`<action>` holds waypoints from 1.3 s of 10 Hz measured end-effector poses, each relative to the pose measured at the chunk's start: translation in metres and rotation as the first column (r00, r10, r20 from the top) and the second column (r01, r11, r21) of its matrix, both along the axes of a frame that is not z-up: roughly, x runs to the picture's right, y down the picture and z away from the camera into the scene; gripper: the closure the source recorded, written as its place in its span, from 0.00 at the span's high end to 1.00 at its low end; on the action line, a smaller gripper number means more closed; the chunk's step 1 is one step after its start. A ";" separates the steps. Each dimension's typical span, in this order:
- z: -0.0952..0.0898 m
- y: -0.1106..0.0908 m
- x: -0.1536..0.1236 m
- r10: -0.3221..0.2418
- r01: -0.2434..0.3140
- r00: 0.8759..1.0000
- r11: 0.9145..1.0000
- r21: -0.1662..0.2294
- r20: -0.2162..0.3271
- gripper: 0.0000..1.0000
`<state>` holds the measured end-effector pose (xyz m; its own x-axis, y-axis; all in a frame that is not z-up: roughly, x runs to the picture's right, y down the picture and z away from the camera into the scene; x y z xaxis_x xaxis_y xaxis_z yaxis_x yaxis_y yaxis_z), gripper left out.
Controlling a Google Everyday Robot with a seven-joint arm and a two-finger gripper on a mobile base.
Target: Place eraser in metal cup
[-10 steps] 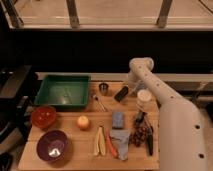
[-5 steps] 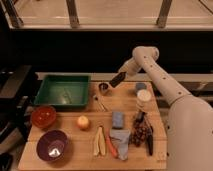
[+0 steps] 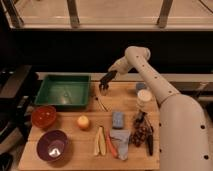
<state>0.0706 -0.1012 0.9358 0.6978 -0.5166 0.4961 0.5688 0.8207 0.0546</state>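
My gripper (image 3: 106, 79) hangs over the back middle of the wooden table, at the end of the white arm that reaches in from the right. It is shut on the eraser (image 3: 108, 77), a small dark block that blends with the black fingers. The metal cup (image 3: 103, 89), small and silver-grey, stands upright on the table just below the gripper and slightly to its left, beside the green tray. The gripper tip is a little above the cup's rim and does not touch it.
A green tray (image 3: 62, 93) sits at the back left. A red bowl (image 3: 44, 116) and a purple bowl (image 3: 52, 145) stand at the front left. An orange fruit (image 3: 83, 121), a blue-grey block (image 3: 118, 119), a white round container (image 3: 144, 98), a grey cloth (image 3: 121, 138) and dark grapes (image 3: 142, 131) fill the middle and right.
The gripper lifted off the table with the dark block and moved left, from right of the metal cup to just above it.
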 end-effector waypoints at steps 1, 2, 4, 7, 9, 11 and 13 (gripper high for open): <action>0.005 0.005 -0.003 -0.002 0.002 1.000 1.000 -0.013 0.014 0.00; 0.010 0.009 -0.008 -0.007 0.007 1.000 1.000 -0.026 0.023 0.02; 0.021 0.018 -0.017 -0.018 0.020 0.999 0.999 -0.050 0.029 0.20; 0.030 0.029 -0.016 -0.021 0.023 0.999 0.996 -0.087 0.025 0.49; 0.035 0.036 -0.018 -0.020 0.023 0.999 0.994 -0.109 0.027 0.68; 0.033 0.036 -0.018 -0.018 0.022 0.999 0.993 -0.118 0.033 0.75; 0.029 0.035 -0.025 -0.026 0.031 0.999 0.993 -0.111 0.048 0.75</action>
